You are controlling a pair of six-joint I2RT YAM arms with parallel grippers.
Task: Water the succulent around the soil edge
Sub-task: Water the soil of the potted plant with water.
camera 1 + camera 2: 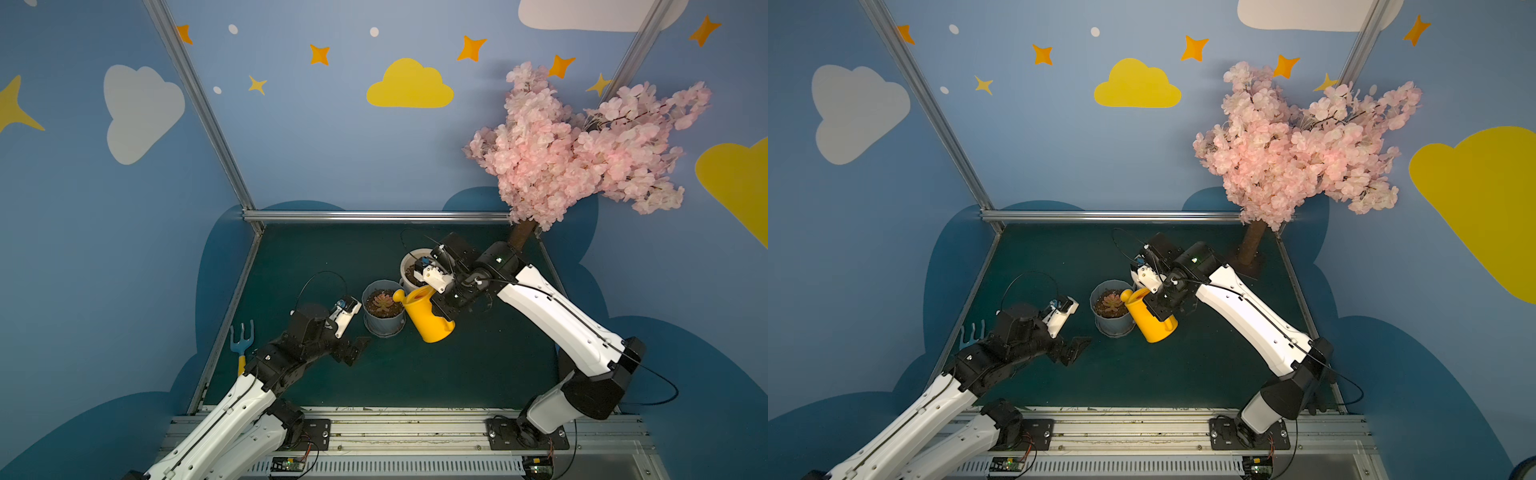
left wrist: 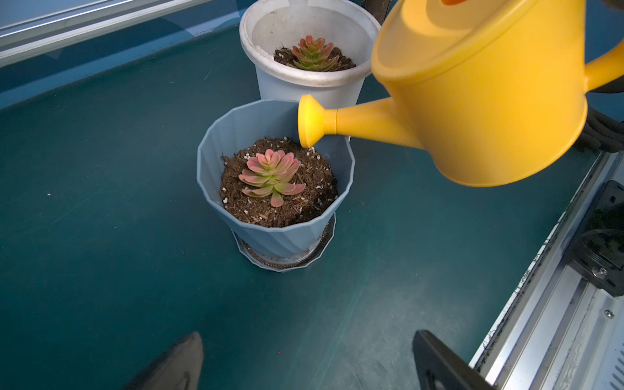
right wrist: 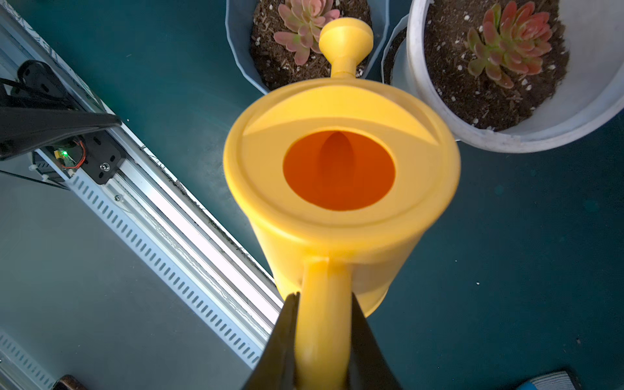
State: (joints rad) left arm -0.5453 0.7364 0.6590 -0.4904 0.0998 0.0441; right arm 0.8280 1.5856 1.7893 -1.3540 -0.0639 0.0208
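A pink-green succulent (image 2: 271,175) grows in dark soil in a ribbed blue pot (image 2: 280,239) on a saucer, mid-table in both top views (image 1: 381,302) (image 1: 1112,302). My right gripper (image 3: 324,297) is shut on the handle of a yellow watering can (image 1: 430,318). The can tilts toward the pot, and its spout head (image 2: 309,121) hangs over the soil's edge beside the plant. No water shows. My left gripper (image 2: 308,337) stands open and empty, low on the mat to the left of the pot (image 1: 359,349).
A white pot (image 2: 260,40) with another succulent stands right behind the blue pot. A pink blossom tree (image 1: 582,145) rises at the back right. A blue hand fork (image 1: 241,336) lies by the left wall. A metal rail (image 1: 395,428) runs along the front.
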